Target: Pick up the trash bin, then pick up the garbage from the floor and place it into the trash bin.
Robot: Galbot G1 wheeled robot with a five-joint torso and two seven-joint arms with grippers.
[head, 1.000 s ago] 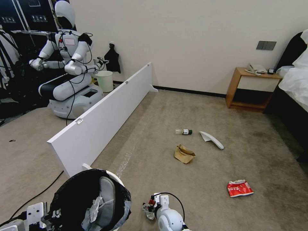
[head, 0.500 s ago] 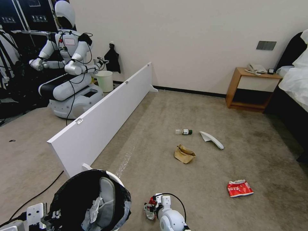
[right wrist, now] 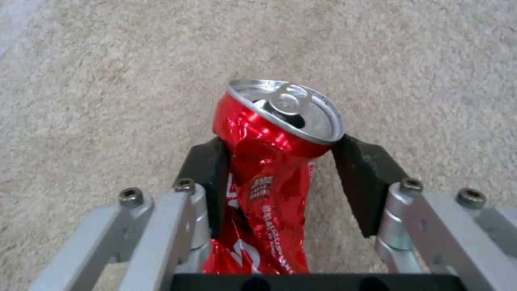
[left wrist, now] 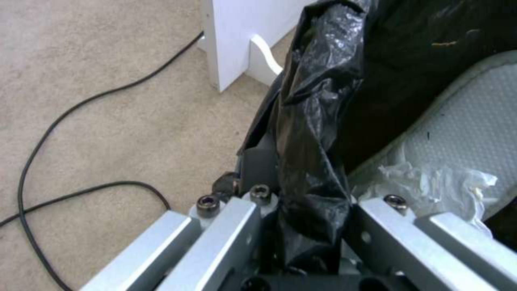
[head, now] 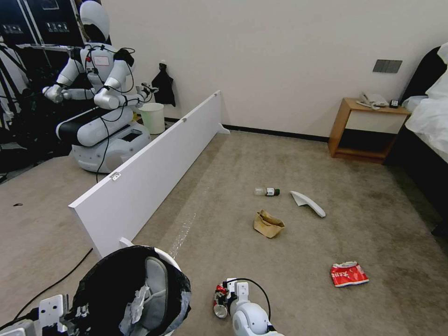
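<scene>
Crumpled red can (right wrist: 272, 161) between pincer (right wrist: 285, 178) pads, carpet (right wrist: 108, 81)

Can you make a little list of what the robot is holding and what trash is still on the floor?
left gripper: jaws shut on the bagged rim of the trash bin
in the bin: a white slipper and crumpled tissue
right gripper: jaws around a crushed red can
still on the floor: bottle, second white slipper, brown paper bag, red wrapper
</scene>
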